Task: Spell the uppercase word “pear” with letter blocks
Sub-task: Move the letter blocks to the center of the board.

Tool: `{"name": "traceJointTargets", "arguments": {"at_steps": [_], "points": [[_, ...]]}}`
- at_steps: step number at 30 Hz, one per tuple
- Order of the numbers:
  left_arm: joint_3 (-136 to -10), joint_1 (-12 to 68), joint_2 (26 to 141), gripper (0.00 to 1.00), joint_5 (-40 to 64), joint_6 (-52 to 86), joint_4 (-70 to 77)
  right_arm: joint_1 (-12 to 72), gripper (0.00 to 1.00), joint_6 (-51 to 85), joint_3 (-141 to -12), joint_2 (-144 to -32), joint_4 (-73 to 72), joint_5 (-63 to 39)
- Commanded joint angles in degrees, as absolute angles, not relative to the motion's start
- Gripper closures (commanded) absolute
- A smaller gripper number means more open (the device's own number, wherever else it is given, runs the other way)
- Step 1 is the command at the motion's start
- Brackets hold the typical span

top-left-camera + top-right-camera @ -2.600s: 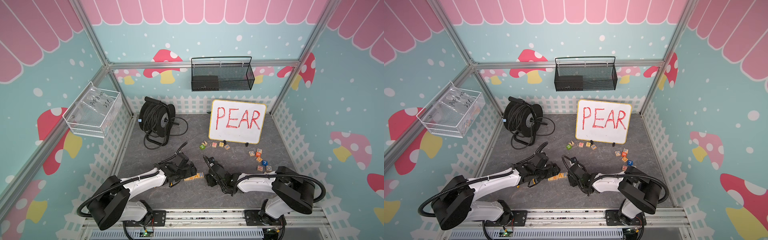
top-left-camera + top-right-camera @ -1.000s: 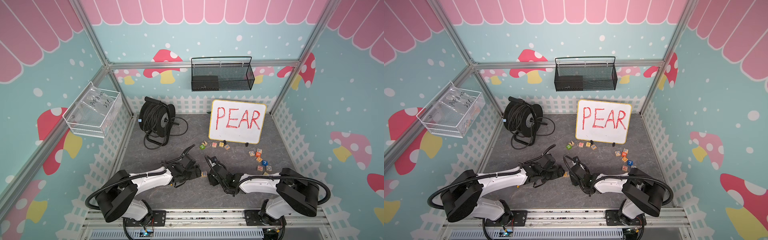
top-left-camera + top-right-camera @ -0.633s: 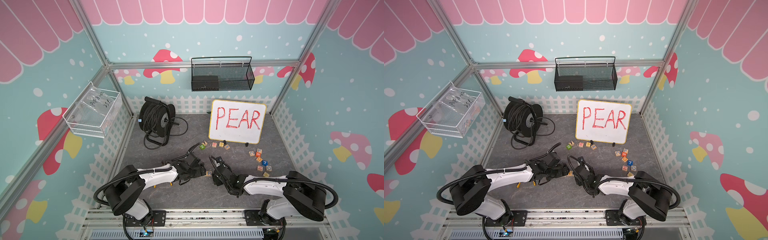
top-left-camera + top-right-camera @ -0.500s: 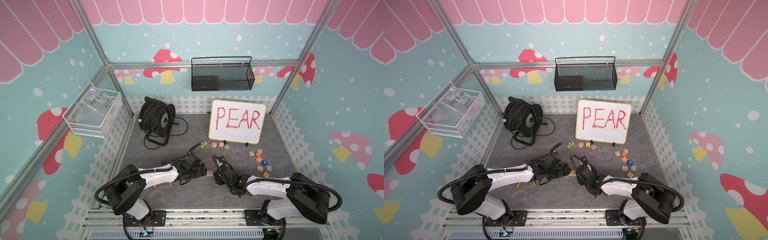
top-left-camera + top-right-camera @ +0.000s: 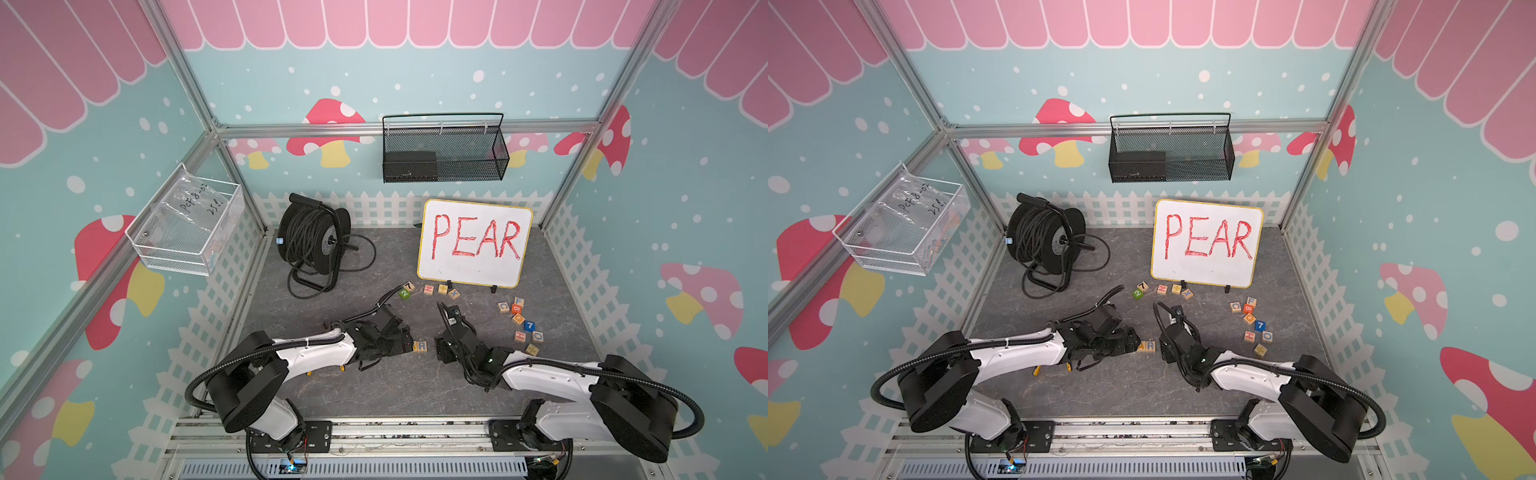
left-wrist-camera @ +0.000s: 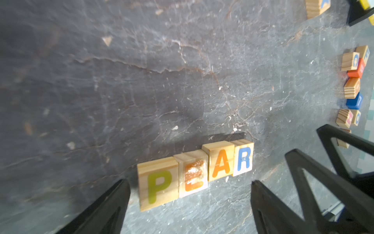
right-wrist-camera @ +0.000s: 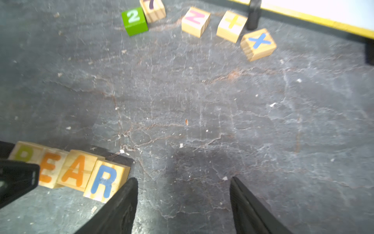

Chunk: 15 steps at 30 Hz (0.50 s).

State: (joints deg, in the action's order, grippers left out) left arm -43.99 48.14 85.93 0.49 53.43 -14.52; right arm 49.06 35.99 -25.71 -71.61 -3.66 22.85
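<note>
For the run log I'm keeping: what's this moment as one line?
letter blocks: P, E, A, R in one row | left tool: open, empty | right tool: open, empty, beside R

We see teal mushroom-print walls (image 5: 415, 83), white picket trim (image 5: 374, 206), a black mesh basket (image 5: 465, 154) on the back wall, and a dark marbled floor (image 5: 374, 395).

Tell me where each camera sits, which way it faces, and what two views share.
Top views: high over the robot, looking down at the table, whiteboard, left arm and right arm.
Left wrist: on the left arm, facing letter blocks past its open left end effector.
Right wrist: on the right arm, facing spare blocks by the whiteboard past its open right end effector.
Both wrist views share the letter blocks.
</note>
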Motion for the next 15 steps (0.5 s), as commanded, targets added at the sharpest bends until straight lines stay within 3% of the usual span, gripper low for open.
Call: {"name": "traceJointTargets", "arguments": {"at_steps": [1, 9, 15], "points": [[-45.4, 48.5, 81.1, 0.00, -6.2, 50.7, -16.7, 48.2, 0.26, 34.1, -25.7, -68.4, -1.2, 25.6], [-49.0, 48.4, 73.2, 0.01, -23.6, 38.2, -22.2, 42.9, 0.18, 28.6, -26.4, -58.9, 1.0, 32.1], [-48.7, 47.7, 68.8, 0.00, -48.0, 19.0, -15.2, 37.5, 0.12, 26.0, -27.3, -54.2, 3.8, 39.8]]}}
